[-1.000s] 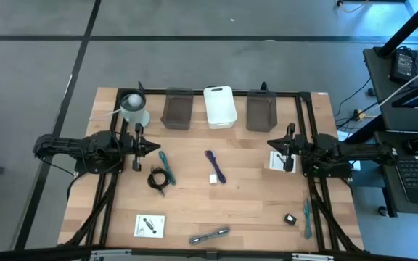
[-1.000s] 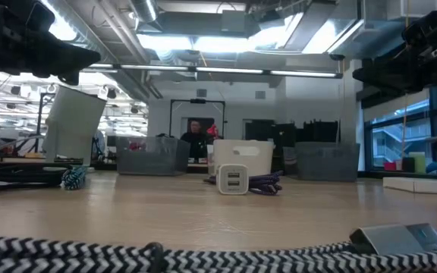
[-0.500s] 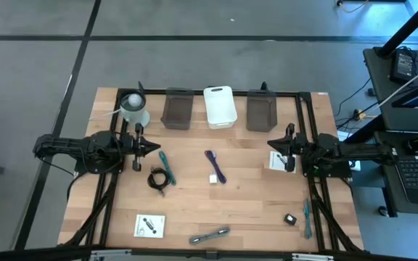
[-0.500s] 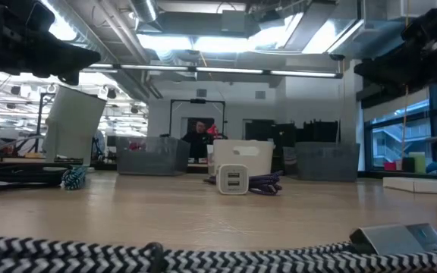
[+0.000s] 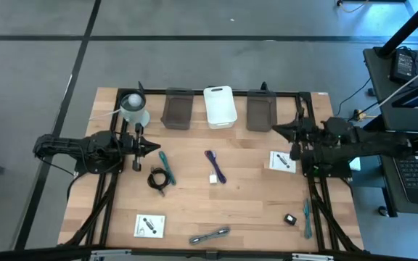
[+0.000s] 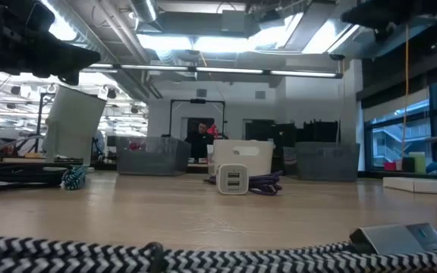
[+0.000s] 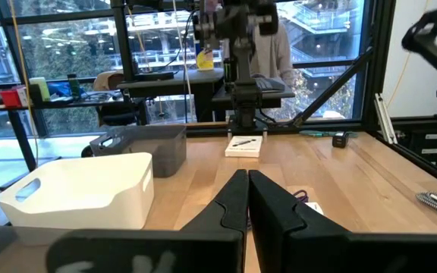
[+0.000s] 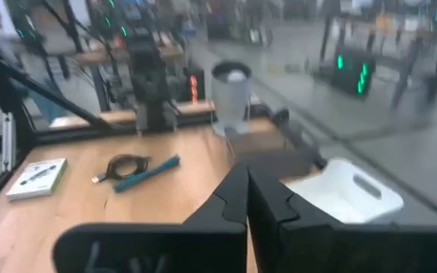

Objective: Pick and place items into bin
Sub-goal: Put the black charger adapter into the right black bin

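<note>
With both my left pincer (image 5: 156, 148) and right pincer (image 5: 276, 130) pressed together empty above the tabletop (image 5: 252, 196), no pick has begun; next I'd spread one over the purple strap (image 5: 215, 165) mid-table.

Ceiling lights (image 6: 203, 42) are glowing over a workshop with a grey floor (image 5: 194, 18); daylight is entering a window (image 6: 400, 144) at right.

Purple strap (image 5: 215, 166), coiled cable (image 5: 159, 177) flat mid-table.
</note>
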Robot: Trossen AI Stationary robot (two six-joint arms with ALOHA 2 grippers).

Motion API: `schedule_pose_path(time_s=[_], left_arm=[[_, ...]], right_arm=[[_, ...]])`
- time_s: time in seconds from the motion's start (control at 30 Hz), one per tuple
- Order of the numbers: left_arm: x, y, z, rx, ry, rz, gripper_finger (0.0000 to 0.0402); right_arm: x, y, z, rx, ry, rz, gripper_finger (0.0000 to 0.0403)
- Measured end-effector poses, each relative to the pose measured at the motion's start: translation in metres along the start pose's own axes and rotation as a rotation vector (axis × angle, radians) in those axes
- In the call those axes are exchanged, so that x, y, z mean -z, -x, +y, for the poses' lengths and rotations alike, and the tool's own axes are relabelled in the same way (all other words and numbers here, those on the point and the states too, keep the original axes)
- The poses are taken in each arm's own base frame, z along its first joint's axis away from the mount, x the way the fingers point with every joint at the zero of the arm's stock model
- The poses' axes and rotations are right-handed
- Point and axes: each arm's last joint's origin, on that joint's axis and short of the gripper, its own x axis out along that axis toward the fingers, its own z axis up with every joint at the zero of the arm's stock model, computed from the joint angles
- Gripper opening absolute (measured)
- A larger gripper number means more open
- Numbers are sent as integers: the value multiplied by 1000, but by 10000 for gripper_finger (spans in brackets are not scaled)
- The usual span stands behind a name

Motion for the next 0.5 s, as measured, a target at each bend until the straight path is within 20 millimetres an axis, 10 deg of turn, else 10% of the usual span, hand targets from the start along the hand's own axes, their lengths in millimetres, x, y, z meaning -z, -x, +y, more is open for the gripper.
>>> schedule_pose_path(time_s=[0.23,0.5], left_arm=[[0,0,0,0,0,0,6],[0,0,0,0,0,0,6]], right_arm=[[-38,-36,14,61,-53,372,1],[-20,-61,27,280,-255,867,6]])
